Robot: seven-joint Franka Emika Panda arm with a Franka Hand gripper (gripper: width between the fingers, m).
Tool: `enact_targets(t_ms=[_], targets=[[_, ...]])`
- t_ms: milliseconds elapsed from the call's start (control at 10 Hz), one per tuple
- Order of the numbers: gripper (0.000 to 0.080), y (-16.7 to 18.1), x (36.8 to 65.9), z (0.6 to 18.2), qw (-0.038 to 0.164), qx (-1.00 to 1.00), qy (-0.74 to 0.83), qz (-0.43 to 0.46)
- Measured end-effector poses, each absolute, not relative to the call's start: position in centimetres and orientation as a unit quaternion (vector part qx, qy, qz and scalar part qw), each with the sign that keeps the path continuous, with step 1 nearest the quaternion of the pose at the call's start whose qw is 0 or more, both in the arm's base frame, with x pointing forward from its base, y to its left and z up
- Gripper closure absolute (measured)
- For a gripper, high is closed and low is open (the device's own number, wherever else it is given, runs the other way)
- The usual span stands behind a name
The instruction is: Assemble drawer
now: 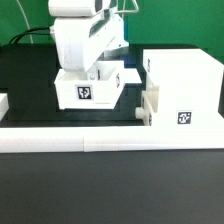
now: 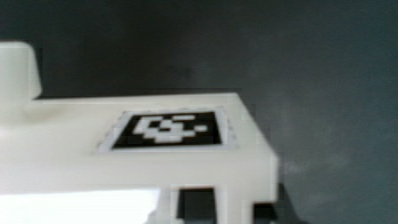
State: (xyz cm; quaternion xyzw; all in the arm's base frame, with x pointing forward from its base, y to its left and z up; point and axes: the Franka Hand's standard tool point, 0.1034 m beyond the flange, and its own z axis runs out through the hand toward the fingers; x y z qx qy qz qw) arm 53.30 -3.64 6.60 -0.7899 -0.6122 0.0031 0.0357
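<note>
A small white open-top tray with a black-and-white tag on its front sits left of the tall hollow shell, which has a tag low on its front. My gripper reaches down into the tray from above and is shut on its wall. In the wrist view the tray's tagged wall fills the lower left of the frame, with my gripper at its edge. A second small tray sticks out of the shell's left side.
A long low white border rail runs along the front of the black table. Another white piece shows at the exterior view's left edge. A white block shows beside the tray in the wrist view.
</note>
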Motion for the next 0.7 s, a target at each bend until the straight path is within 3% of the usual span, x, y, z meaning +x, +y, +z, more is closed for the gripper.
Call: enact_targets(t_ms=[700], targets=[[0.0757, -3.39, 53.27, 6.07, 0.024, -0.742, -0.67, 0.016]])
